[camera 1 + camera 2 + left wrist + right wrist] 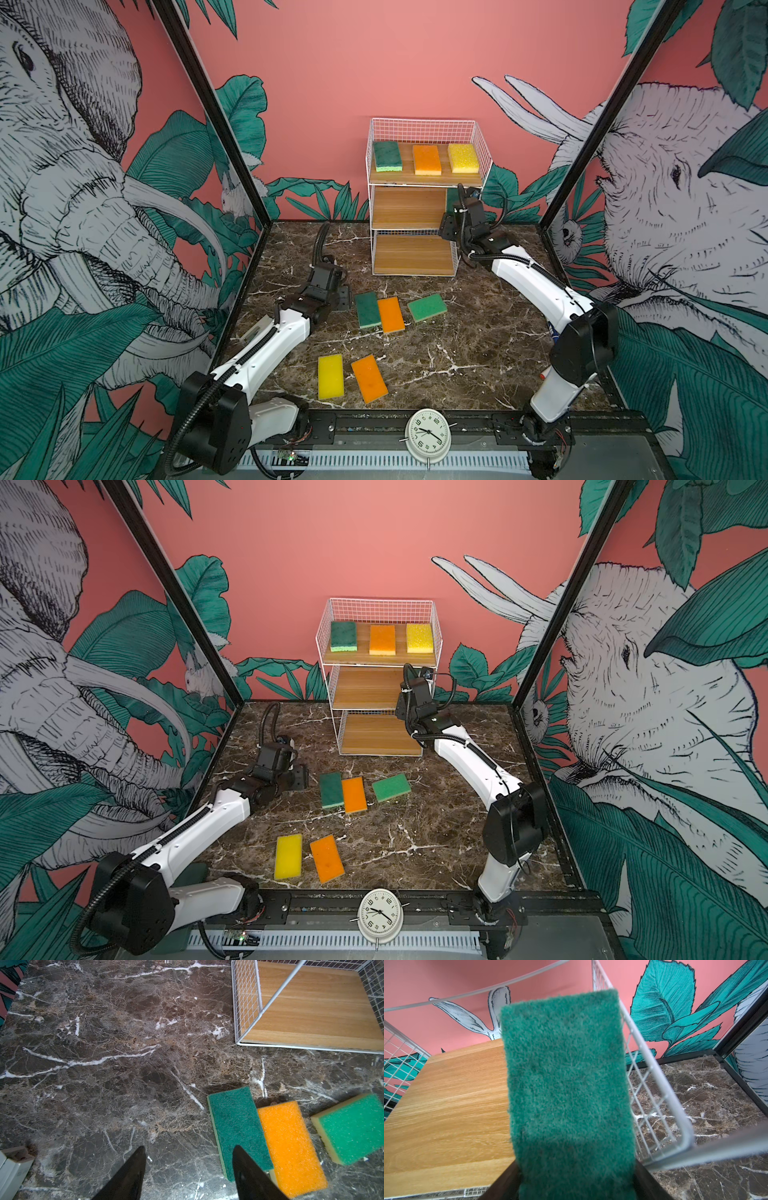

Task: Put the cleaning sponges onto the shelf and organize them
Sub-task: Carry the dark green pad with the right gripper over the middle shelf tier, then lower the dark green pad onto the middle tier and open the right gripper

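Observation:
The shelf (411, 226) (365, 706) carries a green (387, 156), an orange (427, 159) and a yellow sponge (463, 157) on its top board. My right gripper (574, 1167) (448, 226) is shut on a dark green sponge (566, 1084), held over the right side of the middle board beside the wire wall. On the table lie a dark green (368, 309) (234, 1124), an orange (391, 314) and a light green sponge (427, 307), and nearer the front a yellow (330, 376) and an orange one (369, 378). My left gripper (189, 1149) (343, 297) is open and empty; one fingertip overlaps the dark green sponge's edge.
The bottom board (311, 1012) of the shelf is bare. A white alarm clock (428, 436) stands on the front rail. Black frame posts (212, 112) and patterned walls close in both sides. Dark marble table (478, 340) stretches between the arms.

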Robot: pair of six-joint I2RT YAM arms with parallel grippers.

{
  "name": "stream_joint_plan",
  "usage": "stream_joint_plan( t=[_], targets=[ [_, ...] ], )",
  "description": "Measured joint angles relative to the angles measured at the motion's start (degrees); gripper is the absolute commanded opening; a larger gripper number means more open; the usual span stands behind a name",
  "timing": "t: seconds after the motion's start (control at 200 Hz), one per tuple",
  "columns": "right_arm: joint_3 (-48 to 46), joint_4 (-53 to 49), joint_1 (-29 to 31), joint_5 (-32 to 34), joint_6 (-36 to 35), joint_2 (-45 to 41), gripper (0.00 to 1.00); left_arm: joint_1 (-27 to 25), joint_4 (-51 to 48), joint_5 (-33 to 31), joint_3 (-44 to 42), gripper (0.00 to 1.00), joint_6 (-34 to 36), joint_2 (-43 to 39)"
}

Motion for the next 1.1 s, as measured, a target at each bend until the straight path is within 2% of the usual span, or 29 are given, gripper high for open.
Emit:
stream_joint_plan(
  t=[0.29, 1.1],
  targets=[
    [0.1, 1.2, 0.0, 0.7, -1.1, 0.8, 0.71, 0.0, 0.3, 0.0, 0.0, 0.67, -0.1, 0.4],
    [0.1, 1.3, 1.3, 1.0, -1.7, 0.8, 0.81, 0.0, 1.2, 0.1, -0.5, 0.67, -0.4, 1.6]
  ],
)
